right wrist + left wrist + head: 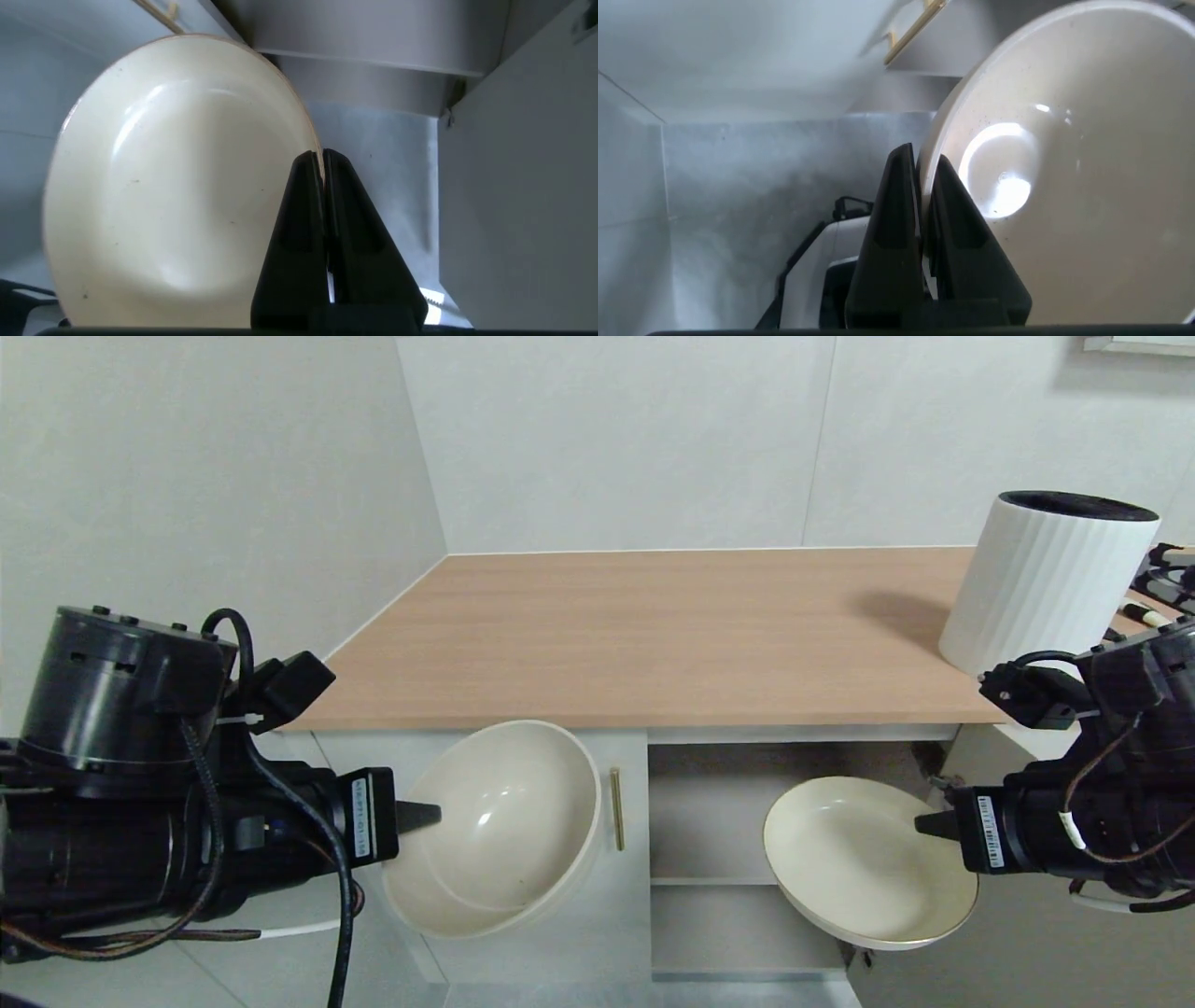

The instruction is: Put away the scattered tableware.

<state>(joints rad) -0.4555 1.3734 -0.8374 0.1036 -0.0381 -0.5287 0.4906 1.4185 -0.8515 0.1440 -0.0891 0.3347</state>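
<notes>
A deep cream bowl [504, 826] hangs in front of the closed cabinet door, tilted with its hollow facing outward. My left gripper [420, 815] is shut on its rim; the left wrist view shows the fingers [895, 201] pinching the bowl [1064, 168] at the edge. A shallow cream plate [864, 859] is held low in front of the open cabinet shelves. My right gripper [929, 823] is shut on its rim, and in the right wrist view its fingers [304, 201] clamp the plate [177, 168] at the edge.
A wooden counter [653, 635] runs above the cabinet. A tall white ribbed container [1050, 579] stands at its right end, with dark stove parts [1167, 581] beyond. The cabinet door [616, 859] with a brass handle [616, 807] is closed; the compartment [719, 831] beside it is open.
</notes>
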